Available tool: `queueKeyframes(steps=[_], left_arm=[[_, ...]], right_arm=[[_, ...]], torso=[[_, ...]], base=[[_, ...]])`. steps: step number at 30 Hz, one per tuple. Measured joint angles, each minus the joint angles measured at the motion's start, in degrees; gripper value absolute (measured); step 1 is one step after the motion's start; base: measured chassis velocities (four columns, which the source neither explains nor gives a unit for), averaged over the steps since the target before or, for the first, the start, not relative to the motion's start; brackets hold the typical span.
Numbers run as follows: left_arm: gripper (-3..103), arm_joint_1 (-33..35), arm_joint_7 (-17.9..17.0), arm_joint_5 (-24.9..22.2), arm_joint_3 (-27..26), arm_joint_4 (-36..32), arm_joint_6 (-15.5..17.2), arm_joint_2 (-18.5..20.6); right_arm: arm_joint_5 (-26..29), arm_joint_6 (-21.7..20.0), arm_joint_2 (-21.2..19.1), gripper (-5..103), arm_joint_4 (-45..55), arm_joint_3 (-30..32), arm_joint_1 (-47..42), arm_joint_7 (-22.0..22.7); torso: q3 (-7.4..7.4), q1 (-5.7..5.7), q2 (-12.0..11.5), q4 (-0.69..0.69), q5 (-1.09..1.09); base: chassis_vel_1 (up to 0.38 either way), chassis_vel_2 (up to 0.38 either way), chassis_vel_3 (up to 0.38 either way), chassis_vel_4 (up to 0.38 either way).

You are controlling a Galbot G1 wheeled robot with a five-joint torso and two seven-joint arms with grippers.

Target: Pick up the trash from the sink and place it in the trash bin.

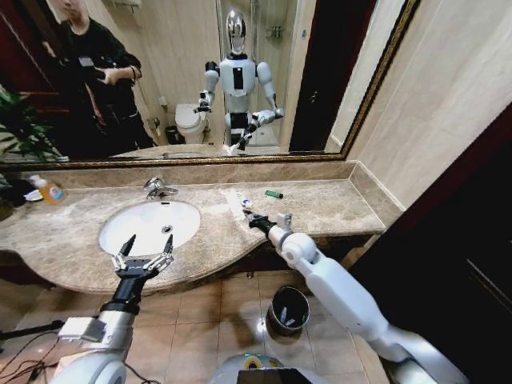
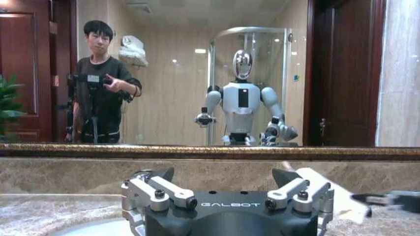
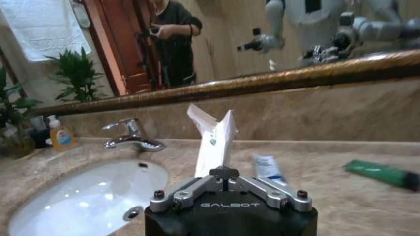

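At the near left edge of the marble counter point(image 1: 336, 210), the left gripper point(image 1: 146, 246) hovers with jaws wide over the white sink's point(image 1: 132, 232) near rim; the basin looks bare. Right of the basin, the right gripper point(image 1: 254, 220) pinches a folded white paper strip point(image 3: 213, 142). Beyond it lie a small white tube point(image 3: 266, 167) and a green piece point(image 1: 274, 194). Below, on the floor, stands the trash bin point(image 1: 287, 310), with pale bits inside.

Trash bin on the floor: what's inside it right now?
The trash bin stands on the floor tiles below the counter, with its black liner visible. Something pale seems to lie against the inner wall, but the dark interior hides what it is, and the bottom can't be seen.
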Motion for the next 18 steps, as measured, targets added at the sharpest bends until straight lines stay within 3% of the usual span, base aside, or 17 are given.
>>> queueKeyframes(steps=[6, 8, 12, 16, 18], left_arm=[[100, 0.0, 0.0, 0.0, 0.0, 0.0, 0.0, 0.0], [100, 0.0, 0.0, 0.0, 0.0, 0.0, 0.0, 0.0], [100, 0.0, 0.0, 0.0, 0.0, 0.0, 0.0, 0.0], [100, 0.0, 0.0, 0.0, 0.0, 0.0, 0.0, 0.0], [100, 0.0, 0.0, 0.0, 0.0, 0.0, 0.0, 0.0]], right_arm=[[-3.3, 0.7, -4.9, 0, 5.9, 6.4, -8.0, -3.6], [-7.9, 3.4, -9.4, 0, 9.8, 10.5, -15.1, -6.2], [-11.3, 5.8, -12.5, 0, 13.4, 14.7, -22.5, -7.2], [-13.4, 7.0, -13.4, 0, 16.1, 18.6, -29.2, -7.6], [-16.8, 10.1, -12.8, 0, 17.7, 24.4, -37.3, -10.1]], torso=[[0.00, 0.00, 0.0, -0.01, 0.01], [-0.01, 0.00, 0.0, -0.01, 0.01], [0.00, 0.00, 0.0, -0.01, 0.01], [0.00, 0.00, 0.0, -0.01, 0.01], [-0.01, -0.01, 0.0, -0.01, 0.01]], base=[[0.000, 0.000, 0.000, 0.000], [0.000, 0.000, 0.000, 0.000], [0.000, 0.000, 0.000, 0.000], [0.000, 0.000, 0.000, 0.000], [0.000, 0.000, 0.000, 0.000]])
